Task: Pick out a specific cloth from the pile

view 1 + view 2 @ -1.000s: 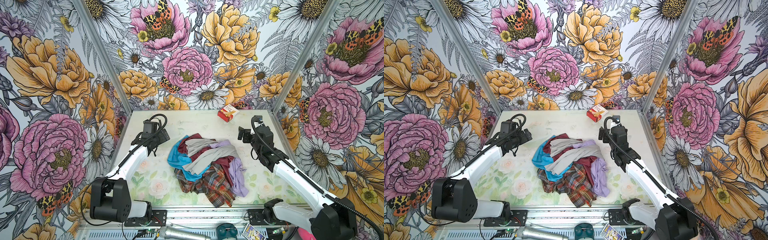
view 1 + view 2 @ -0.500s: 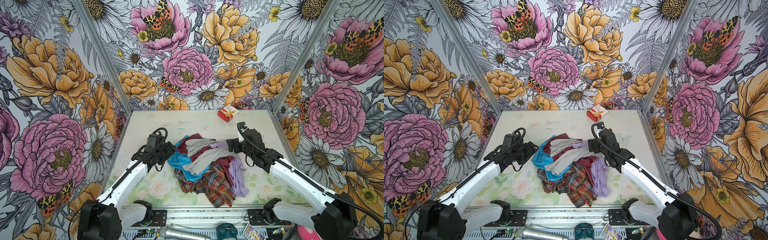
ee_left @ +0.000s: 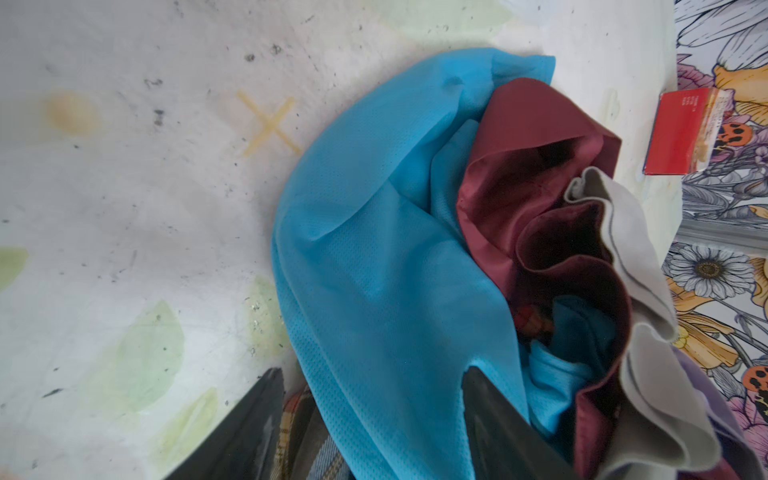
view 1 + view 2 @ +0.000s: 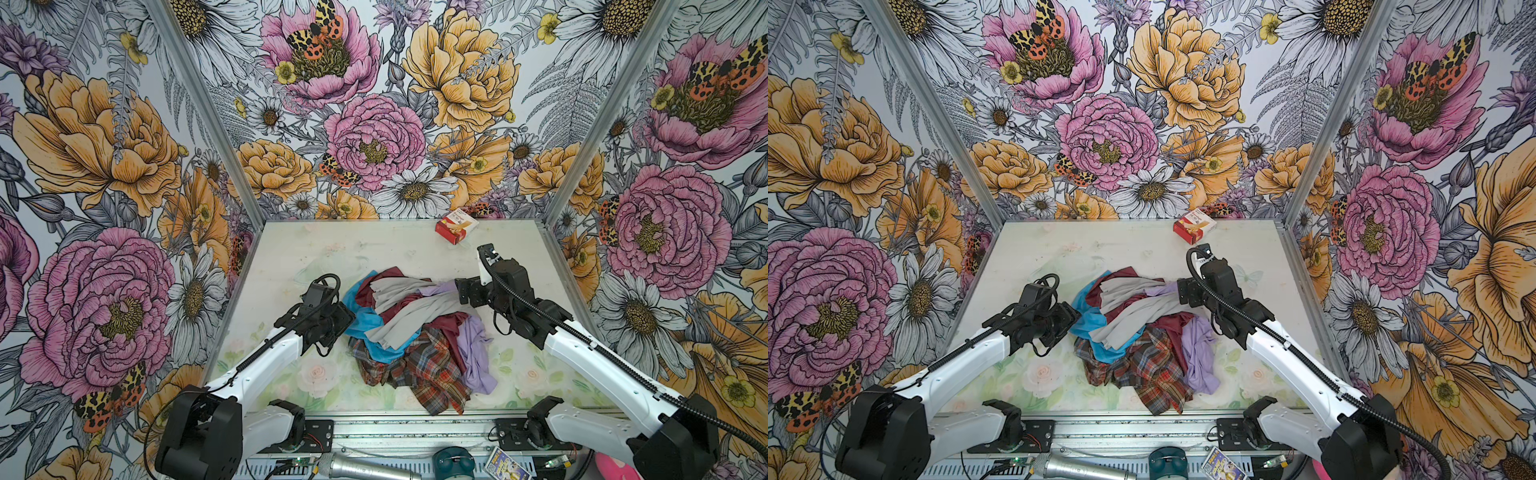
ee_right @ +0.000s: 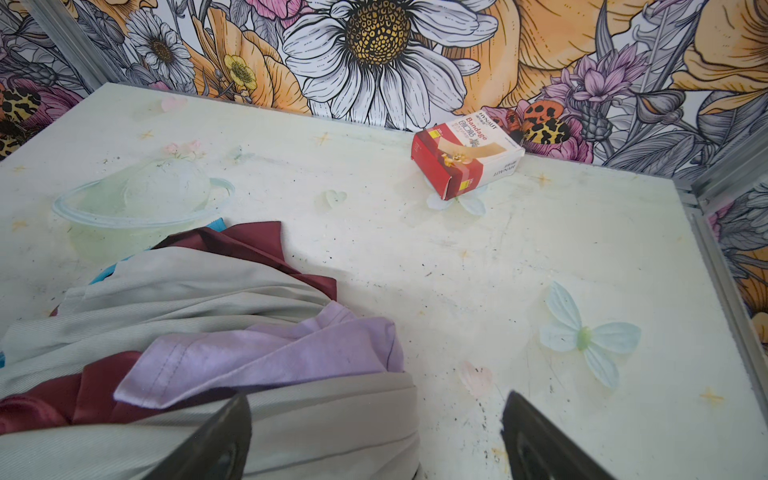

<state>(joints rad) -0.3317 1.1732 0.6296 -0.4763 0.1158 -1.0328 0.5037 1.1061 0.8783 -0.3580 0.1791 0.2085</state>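
**A:** Floral walls point(image 4: 365, 137) on three sides, pale desk point(image 4: 332, 253) below. What differs from a second back?

**B:** Both arms. They stood off from the pile point(image 4: 415, 328) then; now both are down at it. Left pincer point(image 3: 372, 374) sits at the pile's left edge, jaws spread astride a fold of the turquoise cloth point(image 3: 374, 249). Fabric lies between them, not yet pinched as far as I can see.

**A:** And the right?

**B:** Right pincer point(image 5: 376, 395) is at the pile's far right side, jaws wide, one finger over the grey cloth point(image 5: 187, 291), the other over bare desk. Holding nothing. Lavender cloth point(image 5: 257, 353) just ahead of it.

**A:** Pile itself shifted?

**B:** Not visibly. Turquoise cloth lies along the left flank, partly under the maroon cloth point(image 3: 519, 137) and the grey. A strip of it shows again lower down, above the plaid cloth point(image 4: 428, 370).

**A:** Meaning for the task?

**B:** My read: approach finished, grasp about to close on the correct piece. Much of it is buried, so a pull may drag maroon and grey along. The right arm looks placed to pin them.

**A:** Surface, room?

**B:** Desk off-white, faint printed leaves, roses and a butterfly, scuffed with dark specks. Bandage box point(image 4: 456, 226) near the back wall, well apart from the pile. Metal frame posts point(image 4: 203, 104) at the corners; walls loud with peonies, daisies and moths
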